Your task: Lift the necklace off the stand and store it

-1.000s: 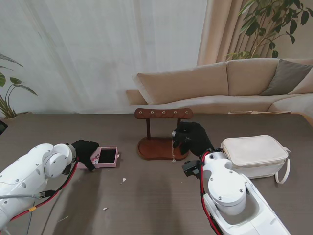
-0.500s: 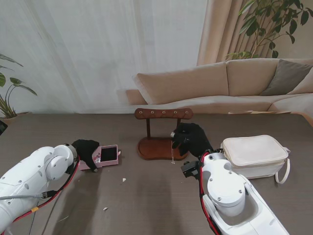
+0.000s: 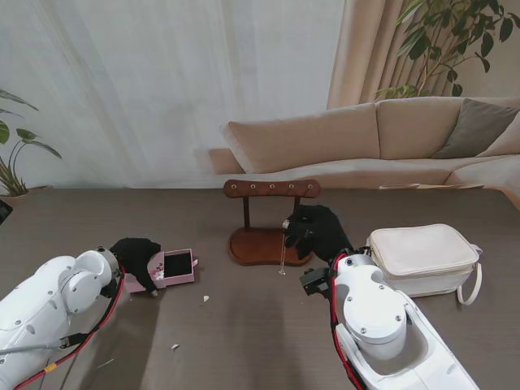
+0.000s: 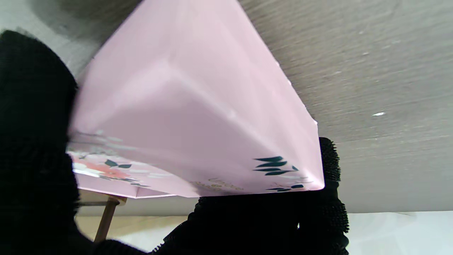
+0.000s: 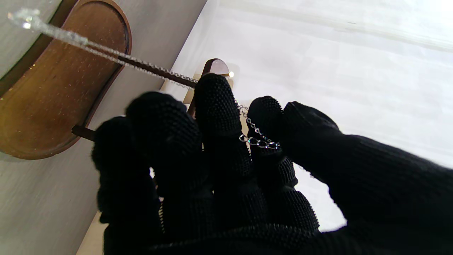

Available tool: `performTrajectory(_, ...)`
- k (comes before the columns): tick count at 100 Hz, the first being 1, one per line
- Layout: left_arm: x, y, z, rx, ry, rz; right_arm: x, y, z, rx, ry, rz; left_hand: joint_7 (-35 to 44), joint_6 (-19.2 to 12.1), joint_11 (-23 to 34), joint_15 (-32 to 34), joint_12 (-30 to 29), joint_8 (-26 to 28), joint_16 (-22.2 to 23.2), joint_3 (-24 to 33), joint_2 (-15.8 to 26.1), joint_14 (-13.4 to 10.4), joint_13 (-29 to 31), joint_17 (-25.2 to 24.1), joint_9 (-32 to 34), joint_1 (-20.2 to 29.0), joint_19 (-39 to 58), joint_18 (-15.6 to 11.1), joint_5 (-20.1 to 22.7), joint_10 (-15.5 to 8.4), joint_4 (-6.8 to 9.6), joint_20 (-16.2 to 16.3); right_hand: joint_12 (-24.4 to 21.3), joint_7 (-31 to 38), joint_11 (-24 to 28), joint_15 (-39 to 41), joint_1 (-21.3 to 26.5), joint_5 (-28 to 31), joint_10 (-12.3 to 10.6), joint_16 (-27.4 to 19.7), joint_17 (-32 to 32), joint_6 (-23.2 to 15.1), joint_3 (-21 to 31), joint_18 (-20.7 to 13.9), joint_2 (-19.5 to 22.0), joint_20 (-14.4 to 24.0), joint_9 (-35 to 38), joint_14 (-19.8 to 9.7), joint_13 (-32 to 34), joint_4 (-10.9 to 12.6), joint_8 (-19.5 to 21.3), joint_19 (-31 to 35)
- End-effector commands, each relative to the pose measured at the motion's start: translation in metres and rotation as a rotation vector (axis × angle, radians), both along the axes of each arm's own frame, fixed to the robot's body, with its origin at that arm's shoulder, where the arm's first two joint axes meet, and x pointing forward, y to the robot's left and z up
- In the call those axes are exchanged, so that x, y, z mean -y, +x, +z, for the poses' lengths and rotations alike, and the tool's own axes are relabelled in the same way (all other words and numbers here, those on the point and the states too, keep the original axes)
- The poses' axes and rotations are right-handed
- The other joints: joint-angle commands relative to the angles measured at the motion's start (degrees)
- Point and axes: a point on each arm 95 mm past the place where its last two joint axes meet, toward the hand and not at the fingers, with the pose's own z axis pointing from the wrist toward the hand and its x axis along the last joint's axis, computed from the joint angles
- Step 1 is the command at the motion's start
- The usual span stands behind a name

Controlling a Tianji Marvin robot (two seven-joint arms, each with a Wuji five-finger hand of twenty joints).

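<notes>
Right wrist view: necklace (image 5: 148, 67) chain pinched between fingers (image 5: 216, 106).

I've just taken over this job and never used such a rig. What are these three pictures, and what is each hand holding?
The wide picture comes from a camera on the robot's stand, looking down at the table. Two white arms end in black-gloved five-finger hands.

The other two pictures come from wrist cameras looking along the fingers, the left one shown upside down and the right one roughly on its side.

The right hand is in front of the wooden stand and has the thin necklace pinched between its fingers; the chain hangs down from them.

The left hand grips the open pink box.

A cream bag lies to the right.
</notes>
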Motion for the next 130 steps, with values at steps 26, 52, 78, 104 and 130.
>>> performTrajectory(26,0.020,-0.014,0.000,0.000,-0.071,-0.076,-0.009,-0.002,-0.001,-0.013,0.005,0.023,45.31,-13.82,11.46,12.17,0.85,3.69,5.68,23.99,8.13,-0.11,6.92,2.49,19.95,25.56,8.85,-2.76,9.82,-13.39,1.39,2.66,0.92,0.36,0.97,1.18,1.80,1.26,1.97,0.54,15.03,-0.10,3.16,1.94,-1.76,0.96,3.09,-0.19,1.47,-0.71,1.69,2.32)
performTrajectory(52,0.045,-0.010,0.021,0.056,-0.125,-0.172,-0.014,-0.002,0.004,-0.005,-0.002,0.037,45.40,-12.97,11.80,13.22,1.82,4.20,5.56,24.20,8.49,0.45,7.07,2.18,19.73,25.68,9.82,-1.90,9.43,-12.77,1.33,3.02,0.92,0.35,0.96,1.21,1.79,1.25,1.93,0.56,15.03,-0.22,3.14,1.94,-1.74,0.96,3.06,-0.07,1.44,-0.70,1.71,2.32)
performTrajectory(78,0.081,-0.009,0.041,0.077,-0.184,-0.269,-0.025,-0.002,0.011,0.009,-0.002,0.059,45.23,-12.80,12.10,15.18,2.57,5.54,4.51,24.14,9.01,0.58,7.07,2.14,19.53,25.49,11.14,-1.53,8.92,-12.08,1.32,4.16,0.92,0.35,0.96,1.13,1.73,1.26,1.83,0.52,15.03,-0.25,3.22,1.94,-1.80,0.96,3.07,-0.29,1.48,-0.70,1.72,2.32)
performTrajectory(104,0.114,-0.010,0.044,0.058,-0.228,-0.340,-0.038,-0.001,0.015,0.014,-0.005,0.082,44.97,-13.07,12.42,20.37,3.31,6.54,6.05,24.07,9.27,0.34,7.59,3.19,19.29,25.19,13.98,-1.32,8.67,-11.51,1.66,6.88,0.93,0.35,0.96,1.13,1.70,1.27,1.80,0.53,15.03,-0.24,3.19,1.94,-1.80,0.96,3.08,-0.18,1.47,-0.73,1.72,2.32)
performTrajectory(130,0.138,-0.008,0.047,0.068,-0.253,-0.394,-0.050,-0.001,0.012,0.001,0.000,0.092,44.96,-13.33,12.52,22.59,3.53,6.98,6.97,24.24,9.22,-0.17,8.23,3.84,19.29,24.93,15.47,-1.37,8.52,-11.14,1.73,8.24,0.94,0.35,0.97,1.12,1.70,1.25,1.83,0.51,15.03,-0.27,3.27,1.94,-1.77,0.96,3.05,-0.39,1.49,-0.72,1.71,2.32)
